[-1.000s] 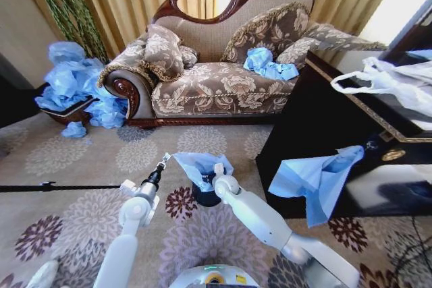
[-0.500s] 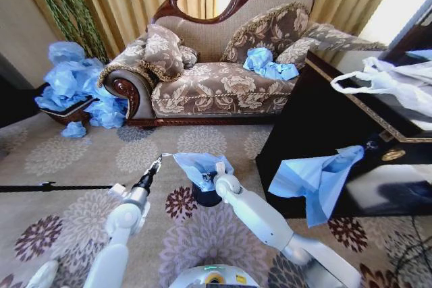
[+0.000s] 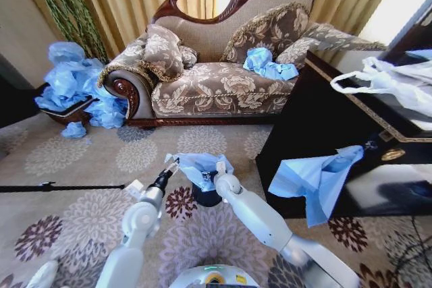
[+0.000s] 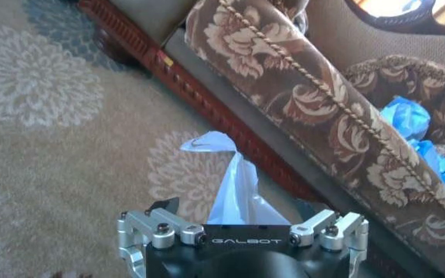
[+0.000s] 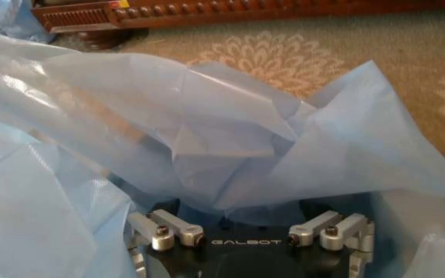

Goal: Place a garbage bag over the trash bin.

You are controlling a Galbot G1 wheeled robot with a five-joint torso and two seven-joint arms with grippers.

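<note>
The light blue garbage bag (image 3: 200,164) is draped over the top of the small black trash bin (image 3: 208,197), which stands on the carpet just ahead of me. My left gripper (image 3: 171,166) is open at the bag's left edge. In the left wrist view a strip of the garbage bag (image 4: 236,188) rises from between the jaws. At the bag's right side, above the bin, my right gripper (image 3: 219,167) is also open. In its wrist view, bunched folds of the garbage bag (image 5: 207,162) are gathered at the jaws and hide the bin.
A patterned sofa (image 3: 216,79) stands behind the bin with blue bags (image 3: 268,64) on its seat. More blue bags (image 3: 77,85) are piled at the left. A dark cabinet (image 3: 317,119) at the right carries a hanging blue bag (image 3: 314,177) and a white bag (image 3: 385,79).
My left arm swung out to the left and then back right toward the bin, and its gripper opened at the bag's edge. The right arm and the bin have stayed put.
</note>
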